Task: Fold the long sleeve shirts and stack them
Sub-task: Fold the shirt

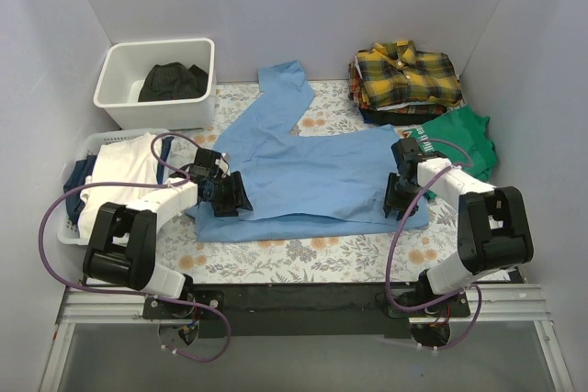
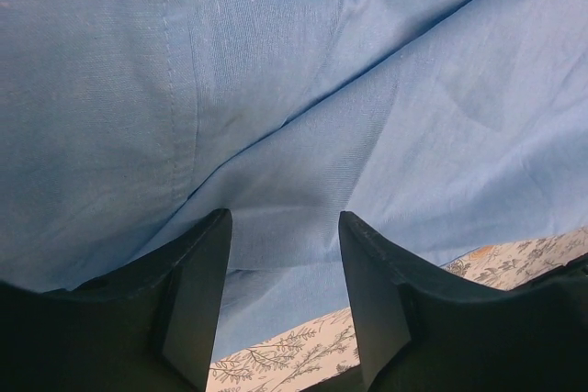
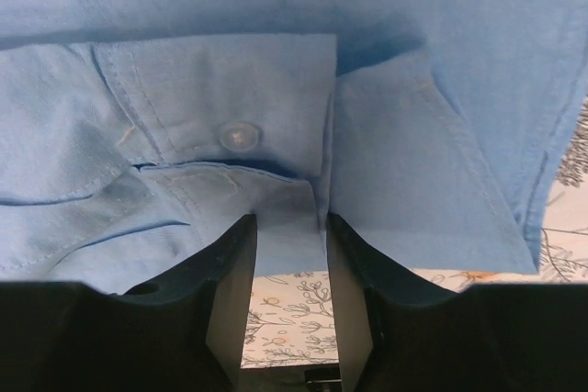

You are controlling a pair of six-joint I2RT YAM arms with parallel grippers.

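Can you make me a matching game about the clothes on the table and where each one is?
Things:
1. blue shirt
2. plaid shirt
3. black garment
4. green T-shirt

Places:
A. inside the white tub at the far left
B. spread out in the middle
C. folded in the far right corner
D. bunched at the right edge, nearer than the corner

Pairs: 1-B, 2-C, 3-A, 4-D
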